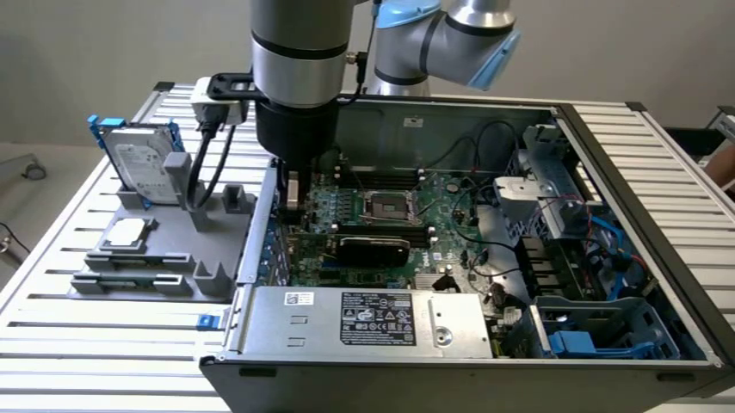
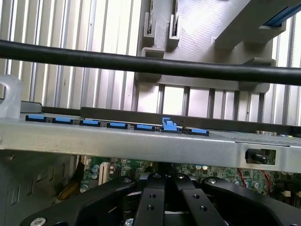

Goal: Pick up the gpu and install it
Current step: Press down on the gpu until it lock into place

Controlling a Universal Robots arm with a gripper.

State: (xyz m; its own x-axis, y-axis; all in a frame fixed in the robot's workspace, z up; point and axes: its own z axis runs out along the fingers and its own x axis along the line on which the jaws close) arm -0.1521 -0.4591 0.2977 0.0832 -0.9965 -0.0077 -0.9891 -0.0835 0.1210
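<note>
The hand (image 1: 294, 206) is down inside the open computer case (image 1: 643, 215), close to the case wall that faces the grey parts rack (image 1: 150, 249). In the wrist view the hand (image 2: 164, 188) has its black fingers (image 2: 150, 202) drawn together, narrow, with no gap showing between them. Whether they pinch a card edge cannot be told.

Just beside the hand, toward the middle of the motherboard (image 1: 442, 202), the gpu (image 1: 370, 248) shows as a flat black cover over the expansion-slot area, between the CPU socket (image 1: 388, 206) and the power supply (image 1: 367, 323). Whether it is fully seated cannot be told.

On the rack, at the surface edge on the exterior view's left, the hard drive (image 1: 140, 168) stands upright in its blue frame. The upright slots (image 1: 236, 202) nearest the case are vacant.

Judgement: the pick-up is done and the install step is in hand. Seating calls for the card's contact edge in line with its slot, the end bracket against the case wall by the blue clips (image 2: 117, 125), and straight pressure without tilt.
</note>
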